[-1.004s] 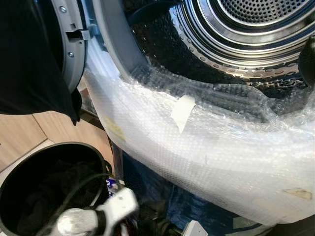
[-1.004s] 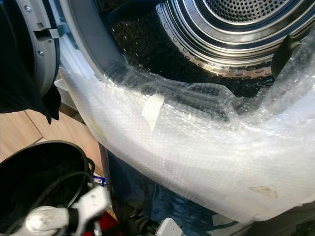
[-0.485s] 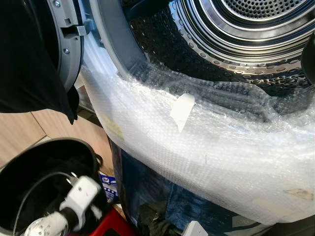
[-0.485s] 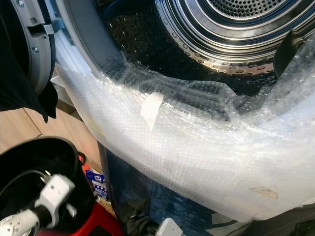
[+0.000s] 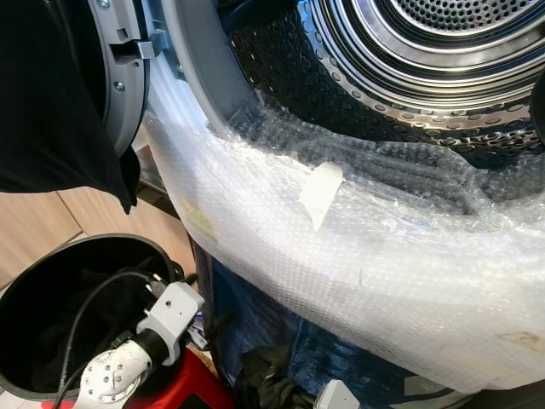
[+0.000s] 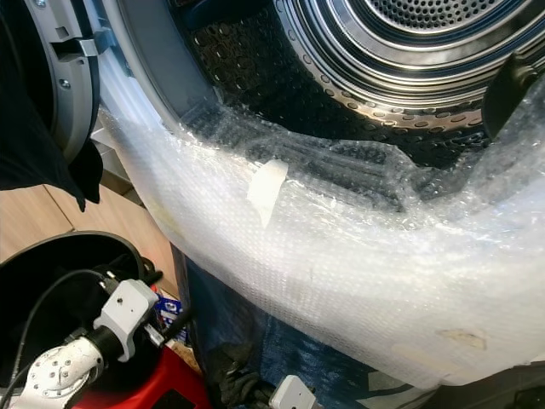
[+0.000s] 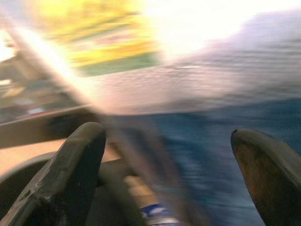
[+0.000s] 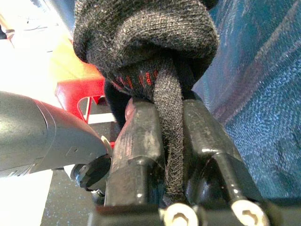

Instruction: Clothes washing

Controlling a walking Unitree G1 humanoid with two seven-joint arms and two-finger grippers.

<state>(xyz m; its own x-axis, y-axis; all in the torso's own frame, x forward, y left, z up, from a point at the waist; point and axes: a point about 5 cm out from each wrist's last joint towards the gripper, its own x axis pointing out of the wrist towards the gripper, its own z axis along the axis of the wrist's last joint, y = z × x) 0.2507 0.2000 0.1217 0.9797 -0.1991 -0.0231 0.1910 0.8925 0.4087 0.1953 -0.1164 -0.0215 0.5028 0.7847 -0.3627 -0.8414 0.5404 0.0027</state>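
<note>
Washer drum (image 5: 443, 51) stood open, bubble wrap (image 5: 358, 256) over lip. Right gripper (image 8: 162, 127) clenched on sock (image 8: 146, 42); left gripper (image 7: 167, 155) spread, empty, above bin (image 5: 51, 290). Risk: sock snagging wrap, dropping short of drum.

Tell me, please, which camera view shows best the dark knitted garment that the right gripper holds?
The right wrist view: the dark knitted garment shows close and sharp, a strand pinched in the right gripper. The eye views show, low beside the blue fabric, a dark bundle that may be it. The left wrist view is blurred.
</note>
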